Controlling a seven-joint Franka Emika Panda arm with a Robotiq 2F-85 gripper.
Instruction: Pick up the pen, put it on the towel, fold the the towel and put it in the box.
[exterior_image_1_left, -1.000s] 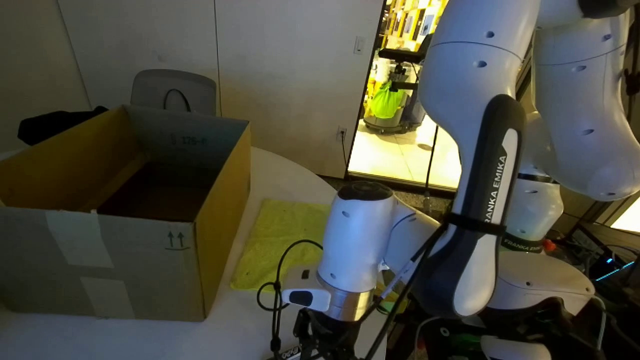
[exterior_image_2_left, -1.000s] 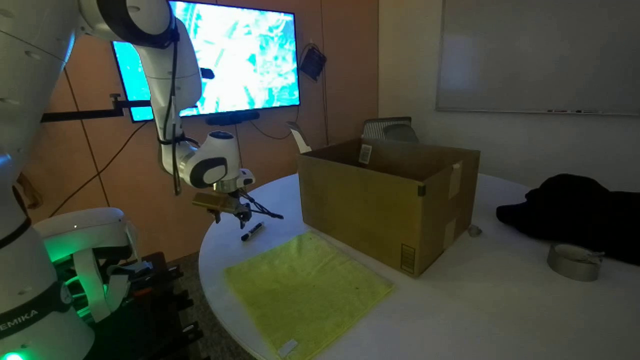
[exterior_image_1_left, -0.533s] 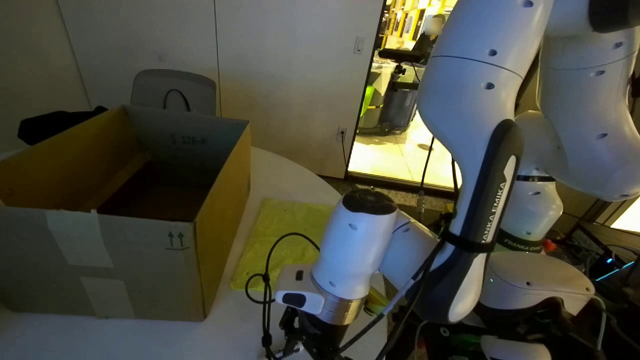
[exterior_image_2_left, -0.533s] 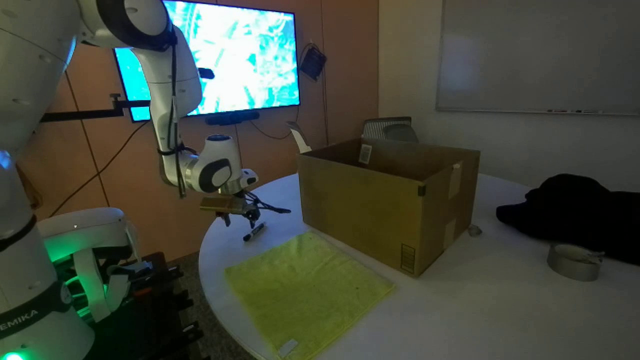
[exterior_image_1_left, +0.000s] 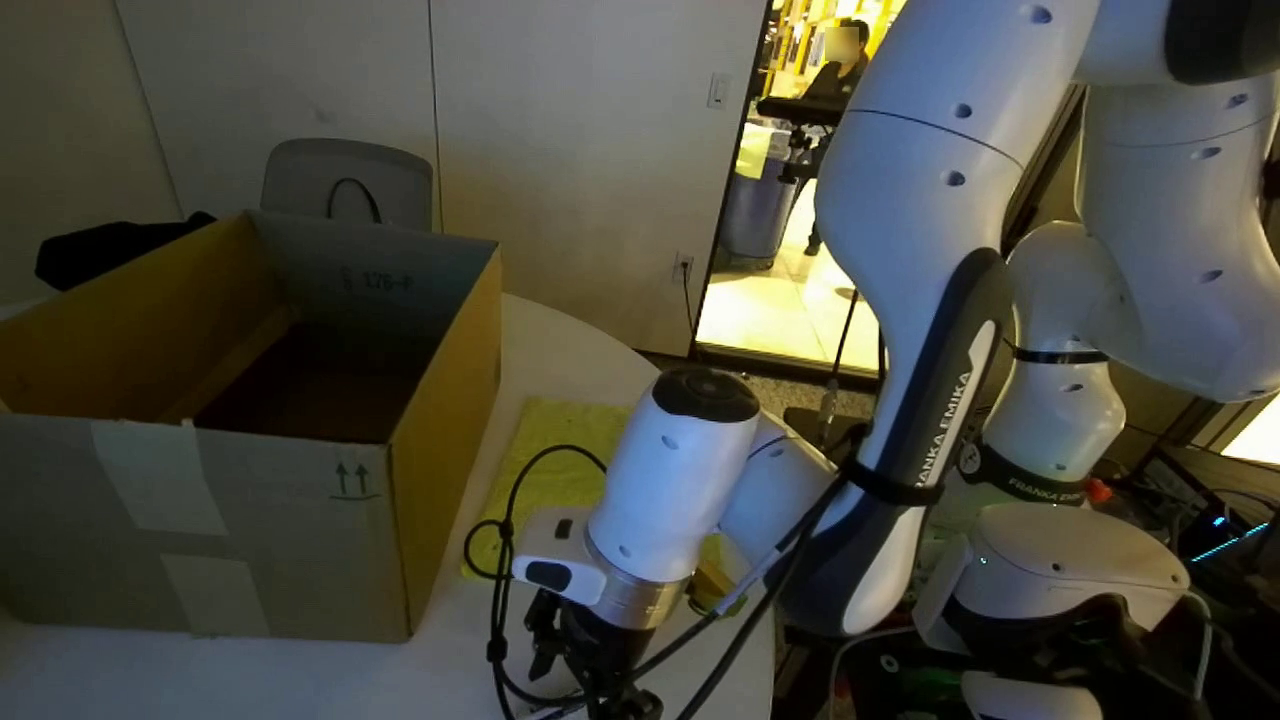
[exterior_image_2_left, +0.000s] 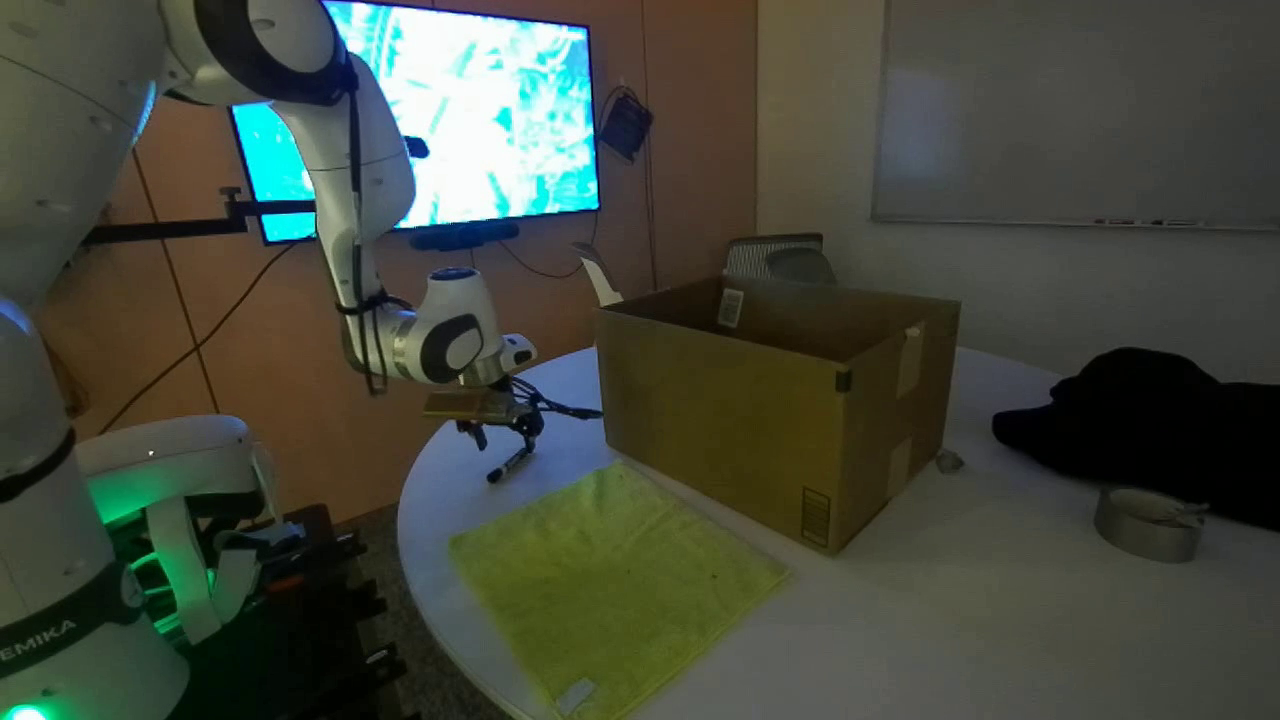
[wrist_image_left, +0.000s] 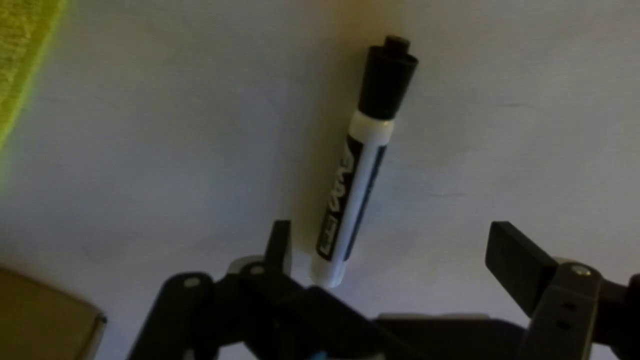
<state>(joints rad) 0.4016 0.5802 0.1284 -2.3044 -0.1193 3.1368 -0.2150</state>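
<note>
White and black, my arm (exterior_image_2_left: 385, 170) arches in from the upper left of an exterior view, bends downward and points my hand (wrist_image_left: 390, 237) at the bench (exterior_image_2_left: 960, 620). My hand is spread; in the wrist view the pen (wrist_image_left: 356, 170) lies on the bench near centre, its lower end showing in the gap, black cap (wrist_image_left: 386, 82) toward the top, barrel lettering blurred. FRANKA EMIKA runs up my arm in an exterior view, where the box (exterior_image_1_left: 290, 530) at left bears two printed up-arrows (exterior_image_1_left: 343, 478). Lower centre in an exterior view, the towel (exterior_image_2_left: 620, 590) lies flat, its corner tag (exterior_image_2_left: 575, 695) unreadable.
</note>
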